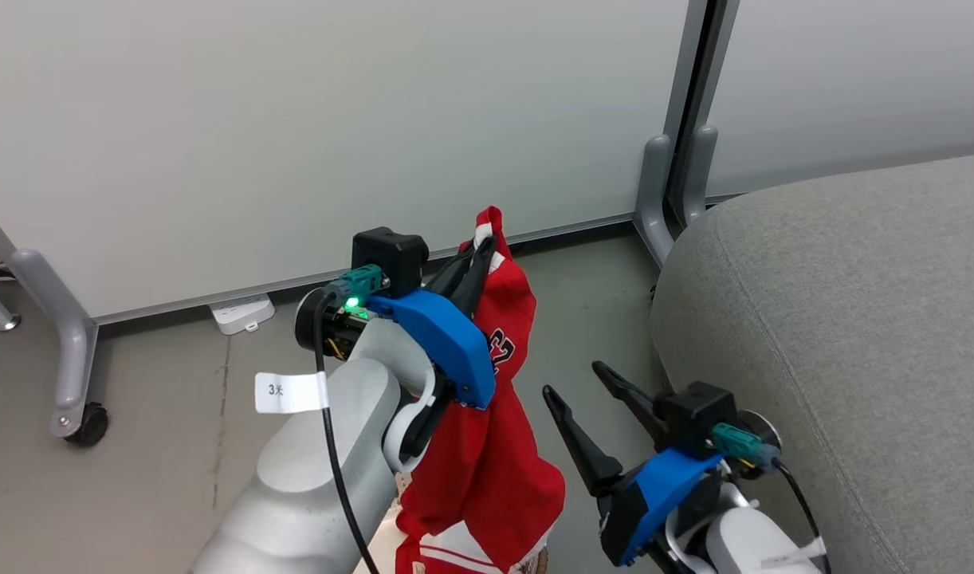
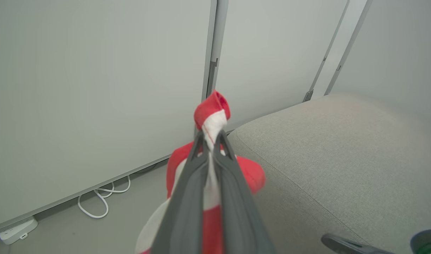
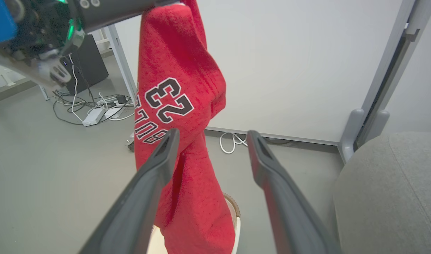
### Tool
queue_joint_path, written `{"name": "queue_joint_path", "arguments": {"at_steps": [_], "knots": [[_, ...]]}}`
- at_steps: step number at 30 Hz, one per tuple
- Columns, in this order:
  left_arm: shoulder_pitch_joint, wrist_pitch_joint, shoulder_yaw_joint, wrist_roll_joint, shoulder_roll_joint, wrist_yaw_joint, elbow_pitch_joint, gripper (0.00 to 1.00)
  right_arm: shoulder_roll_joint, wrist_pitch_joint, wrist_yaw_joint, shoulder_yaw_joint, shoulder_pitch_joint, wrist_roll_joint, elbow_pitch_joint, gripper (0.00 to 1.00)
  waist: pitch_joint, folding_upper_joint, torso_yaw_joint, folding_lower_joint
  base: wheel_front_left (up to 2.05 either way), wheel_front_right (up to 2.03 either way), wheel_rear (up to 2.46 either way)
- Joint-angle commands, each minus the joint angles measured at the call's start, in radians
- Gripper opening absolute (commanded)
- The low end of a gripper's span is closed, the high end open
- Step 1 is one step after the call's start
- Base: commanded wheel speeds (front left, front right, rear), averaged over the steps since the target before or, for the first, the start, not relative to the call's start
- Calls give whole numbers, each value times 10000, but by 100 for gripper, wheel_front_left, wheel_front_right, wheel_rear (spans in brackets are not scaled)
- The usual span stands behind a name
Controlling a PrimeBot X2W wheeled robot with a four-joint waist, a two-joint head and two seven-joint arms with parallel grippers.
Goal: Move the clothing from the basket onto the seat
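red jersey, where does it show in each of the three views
Head view: the red jersey hangs at bottom centre from the shut left pincer.
Left wrist view: bunched at centre, pinched in that pincer and draping below it.
Right wrist view: hanging left of centre, number 23 showing.
Shared landmark: the grey seat, at the right in all three views.

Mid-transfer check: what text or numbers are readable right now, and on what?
"23": on the red jersey, upside down, hanging from the left gripper.
"3米": on the white tag at the left forearm.
Lettering beside the 23: "BULLS", upside down and partly folded.
Paper strip on the right forearm: too blurred to read.
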Motion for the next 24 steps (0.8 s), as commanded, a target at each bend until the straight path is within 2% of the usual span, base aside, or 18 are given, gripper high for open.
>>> {"name": "queue_joint_path", "arguments": {"at_steps": [1, 11, 17, 24], "knots": [[-172, -8, -123, -86, -2, 9, -72, 0, -37, -21, 2, 318, -405, 274, 170, 100, 29, 0, 9, 0, 0, 0, 0], [-363, -56, -758, -442, 2, 88, -269, 0, -37, -318, 1, 1645, -2062, 1861, 2064, 100, 106, 0, 168, 0, 0, 0, 0], [-462, -63, -1098, -618, 0, 141, -373, 0, -36, -678, 1, 1946, -2834, 2154, 3051, 100, 88, 0, 292, 0, 0, 0, 0], [-514, -30, -1397, -801, 0, 138, -420, 0, -36, -927, 1, 2481, -3538, 2207, 3628, 100, 61, 0, 348, 0, 0, 0, 0]]}}
